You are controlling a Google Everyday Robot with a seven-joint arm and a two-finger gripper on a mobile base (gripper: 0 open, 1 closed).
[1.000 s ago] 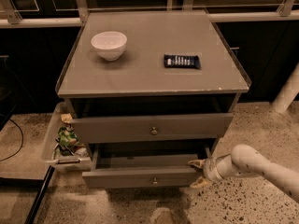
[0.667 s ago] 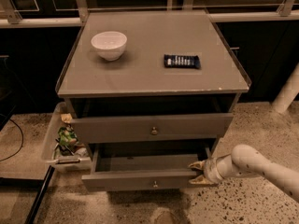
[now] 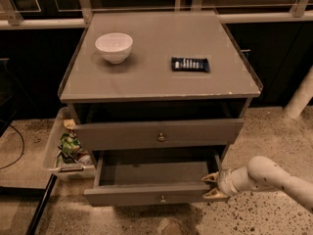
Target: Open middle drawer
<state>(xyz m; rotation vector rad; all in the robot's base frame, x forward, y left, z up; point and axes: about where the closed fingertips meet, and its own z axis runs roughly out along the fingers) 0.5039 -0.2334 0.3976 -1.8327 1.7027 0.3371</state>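
Cabinet (image 3: 156, 84) taken as the landmark. The middle drawer (image 3: 132, 195) stands drawn partly out of the cabinet's front, its box open to view, below the upper drawer (image 3: 122, 135), which sits nearly flush. The gripper (image 3: 211, 187) is at the cabinet's lower right front corner. Its fingers (image 3: 210, 178) straddle the right end of the drawer's front board, one inside and one outside, and stand open around it. The knob (image 3: 163, 199) at the board's centre is not held.

Judged: the pull is underway and the drawer looks roughly half out. Because the pull is off-centre, the drawer may skew on its runners. The pull should run straight out, square to the cabinet's front, level and slow, and ease off if the left end lags.
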